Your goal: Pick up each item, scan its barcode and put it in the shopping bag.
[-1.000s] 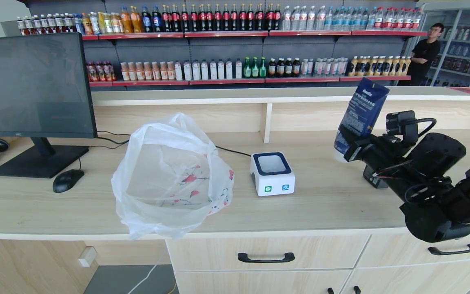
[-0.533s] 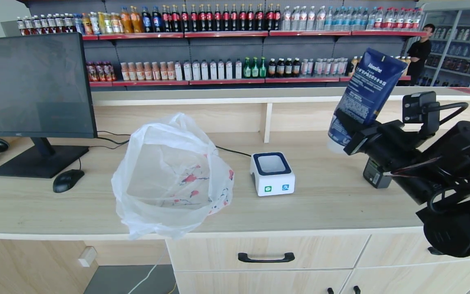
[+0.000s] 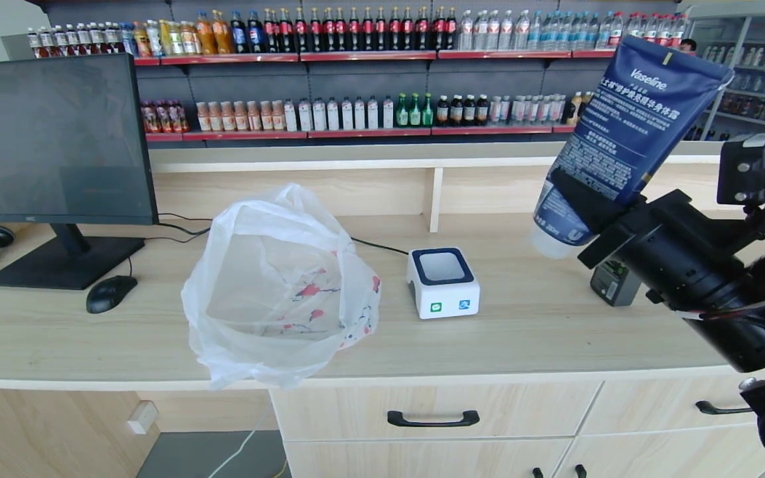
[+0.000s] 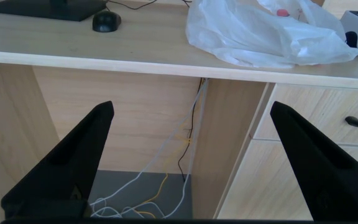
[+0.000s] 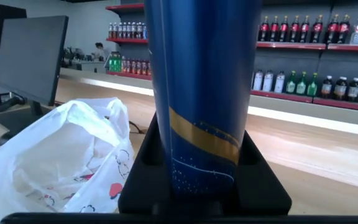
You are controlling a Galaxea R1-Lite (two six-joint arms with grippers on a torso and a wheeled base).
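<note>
Plastic bag (image 3: 279, 292) slumped open on counter (image 3: 542, 332) beside scanner (image 3: 443, 282), right gripper (image 3: 592, 212) clamped on blue tube (image 3: 625, 126), cap down, left gripper (image 4: 191, 162) with fingers (image 4: 67, 165) apart.

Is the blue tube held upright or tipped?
Tipped: the blue tube leans with its cap end lowest, clamped in the right hand.

blue tube (image 3: 628, 126) — white lettering, fine print, scanner (image 3: 443, 285) — green and blue icons
</note>
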